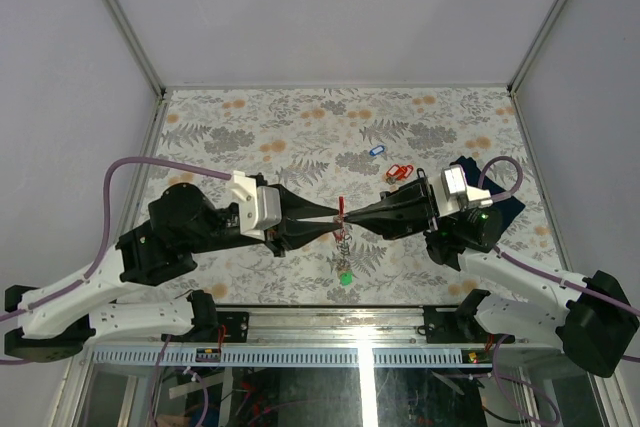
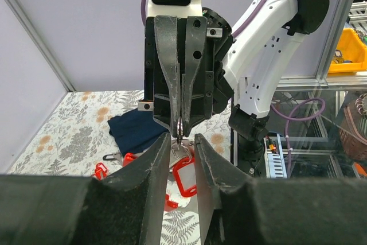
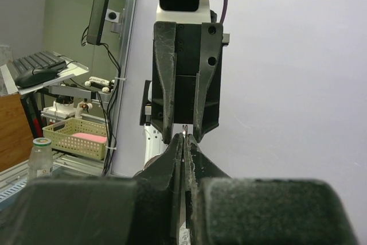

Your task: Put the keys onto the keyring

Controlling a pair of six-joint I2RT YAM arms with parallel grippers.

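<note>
Grippers meet tip to tip above table (image 1: 250, 127) centre. Right gripper (image 2: 180, 125) clenched on thin wire of keyring (image 1: 344, 237); green-tagged key (image 1: 345, 275) at its near end. Left gripper (image 3: 183, 136) fingers slightly apart, red-tagged key (image 2: 184, 176) in gap; whether clamped cannot be told. Blue-tagged key (image 1: 376, 150) and further red-tagged keys (image 1: 399, 173) lie on table near navy cloth (image 2: 135, 130)

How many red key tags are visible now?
4. Two red tags lie together near the dark cloth; two sit where the left gripper and right gripper meet. Others may be hidden.
</note>
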